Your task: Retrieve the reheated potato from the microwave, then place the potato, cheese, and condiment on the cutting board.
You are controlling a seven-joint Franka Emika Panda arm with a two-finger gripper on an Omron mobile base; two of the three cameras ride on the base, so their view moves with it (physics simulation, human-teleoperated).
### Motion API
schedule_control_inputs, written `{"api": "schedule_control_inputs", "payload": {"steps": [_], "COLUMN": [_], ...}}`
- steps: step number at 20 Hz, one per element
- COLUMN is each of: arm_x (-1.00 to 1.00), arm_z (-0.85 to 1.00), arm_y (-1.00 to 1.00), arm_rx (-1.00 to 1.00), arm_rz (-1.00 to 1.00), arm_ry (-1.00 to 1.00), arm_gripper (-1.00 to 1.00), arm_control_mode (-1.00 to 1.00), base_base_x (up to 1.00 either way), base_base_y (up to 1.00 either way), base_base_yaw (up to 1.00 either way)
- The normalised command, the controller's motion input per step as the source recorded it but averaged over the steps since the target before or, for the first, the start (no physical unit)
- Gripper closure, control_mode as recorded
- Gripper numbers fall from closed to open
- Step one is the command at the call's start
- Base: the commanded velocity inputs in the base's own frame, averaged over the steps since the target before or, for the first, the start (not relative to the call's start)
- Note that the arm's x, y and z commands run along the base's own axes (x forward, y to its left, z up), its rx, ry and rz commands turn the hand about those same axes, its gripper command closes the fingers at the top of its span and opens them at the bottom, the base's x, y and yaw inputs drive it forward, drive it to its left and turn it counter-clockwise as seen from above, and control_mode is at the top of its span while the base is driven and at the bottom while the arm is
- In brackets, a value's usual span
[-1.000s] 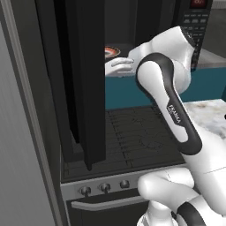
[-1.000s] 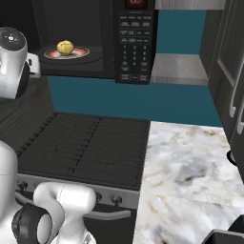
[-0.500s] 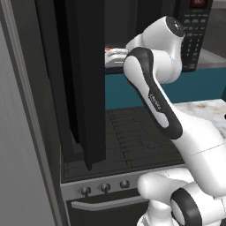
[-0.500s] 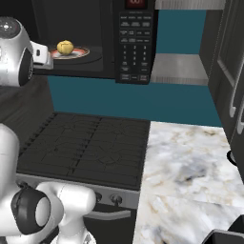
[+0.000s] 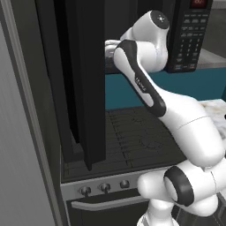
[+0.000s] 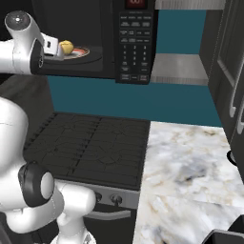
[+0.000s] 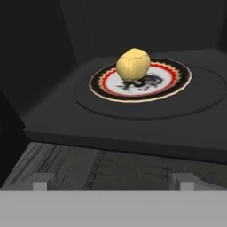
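Observation:
The potato [image 7: 133,64], a pale-yellow lump, rests on a red-and-black patterned plate [image 7: 177,82] on the turntable inside the open microwave [image 6: 138,38]. My gripper [image 7: 113,181] is open, level with the microwave's mouth and a short way in front of the plate, with nothing between its fingertips [image 7: 42,181]. From the right base view the gripper [image 6: 57,47] sits just left of the potato [image 6: 66,46], apart from it. The cheese, the condiment and the cutting board are out of view.
The microwave's dark door [image 5: 84,79] stands swung open on the left, close beside my arm. A black stove top [image 6: 90,143] lies below the microwave. A marble counter [image 6: 190,167] runs to its right, with dark cabinets [image 6: 233,71] beyond.
My arm has risen and swung toward the microwave opening, bringing the hand right up to the plate with the potato. The gripper has stayed open.

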Motion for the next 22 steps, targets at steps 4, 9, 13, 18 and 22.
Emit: {"api": "schedule_control_inputs", "payload": {"steps": [4,9,13,18,22], "arm_x": [0.65,0.68,0.66,0.59,0.54], "arm_z": [0.08,0.07,0.03,0.00,0.00], "arm_y": [0.00,0.00,0.03,0.17,0.18], "arm_rx": [0.00,-0.02,-0.01,-0.01,-0.02], "arm_rz": [0.00,0.00,0.00,-0.01,-0.03], "arm_ry": [-0.03,0.00,0.00,0.00,0.00], "arm_gripper": [-1.00,-1.00,-1.00,-1.00,-1.00], "arm_control_mode": [-1.00,-1.00,-1.00,-1.00,-1.00], "base_base_x": [0.00,0.00,0.00,0.00,0.00], "base_base_y": [0.00,0.00,0.00,0.00,0.00], "base_base_yaw": [0.00,0.00,0.00,0.00,0.00]}}
